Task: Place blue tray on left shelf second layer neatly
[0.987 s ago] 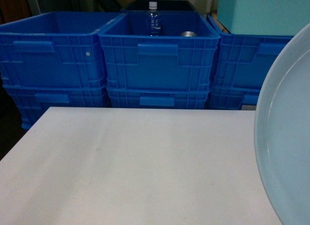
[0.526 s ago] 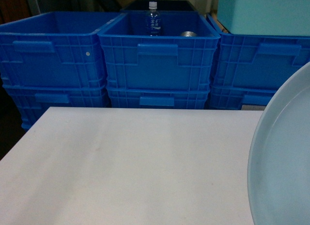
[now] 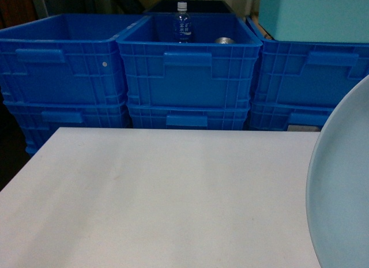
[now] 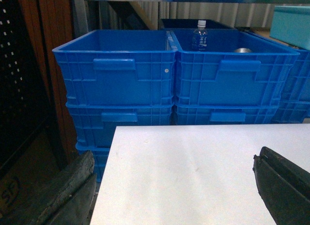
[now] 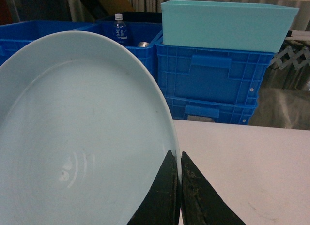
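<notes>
The blue tray [image 5: 82, 138] is held tilted above the right edge of the white table [image 3: 161, 199], its rim pinched between the fingers of the right gripper [image 5: 179, 186]. The left gripper [image 4: 174, 186] is spread wide over the table's near left corner, nothing between its fingers. Deep-blue crates [image 3: 190, 72] are stacked at the far side, a water bottle [image 3: 182, 23] standing in the middle one.

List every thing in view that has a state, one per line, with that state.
blue tray: held by its rim in the right gripper, lifted and tilted.
right gripper: shut on the tray's rim.
left gripper: open, holding nothing.
water bottle: upright, capped, inside the middle crate.
middle crate: open-topped, stacked on another crate.
turquoise box: resting on top of the right crate stack.
white table: bare where visible.
</notes>
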`<state>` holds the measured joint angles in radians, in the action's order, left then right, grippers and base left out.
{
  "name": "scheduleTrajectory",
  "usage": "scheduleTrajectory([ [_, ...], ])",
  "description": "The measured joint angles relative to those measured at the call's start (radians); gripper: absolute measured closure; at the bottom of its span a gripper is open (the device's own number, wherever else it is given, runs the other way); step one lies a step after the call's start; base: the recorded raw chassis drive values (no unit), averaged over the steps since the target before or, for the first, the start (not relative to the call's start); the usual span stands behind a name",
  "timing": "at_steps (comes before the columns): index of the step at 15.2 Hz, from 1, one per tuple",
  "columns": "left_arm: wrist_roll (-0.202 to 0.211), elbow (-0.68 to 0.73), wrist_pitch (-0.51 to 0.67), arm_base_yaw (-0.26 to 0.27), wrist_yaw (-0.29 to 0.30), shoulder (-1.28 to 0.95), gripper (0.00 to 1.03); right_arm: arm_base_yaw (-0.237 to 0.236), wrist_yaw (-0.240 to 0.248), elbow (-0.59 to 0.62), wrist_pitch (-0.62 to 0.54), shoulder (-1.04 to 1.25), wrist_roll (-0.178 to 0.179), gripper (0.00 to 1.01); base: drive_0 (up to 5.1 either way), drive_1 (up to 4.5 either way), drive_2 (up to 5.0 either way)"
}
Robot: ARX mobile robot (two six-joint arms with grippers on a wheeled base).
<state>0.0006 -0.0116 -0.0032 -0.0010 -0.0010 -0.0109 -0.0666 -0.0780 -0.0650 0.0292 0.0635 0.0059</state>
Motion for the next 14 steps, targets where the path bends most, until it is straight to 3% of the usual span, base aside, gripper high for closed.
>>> scheduleTrajectory([
  [14,0.0,0.0,0.0,0.002,0.0,0.0,0.05,0.0,0.0,0.0,0.001,0.0,-0.001,0.99,-1.5,-1.46,-1.5],
])
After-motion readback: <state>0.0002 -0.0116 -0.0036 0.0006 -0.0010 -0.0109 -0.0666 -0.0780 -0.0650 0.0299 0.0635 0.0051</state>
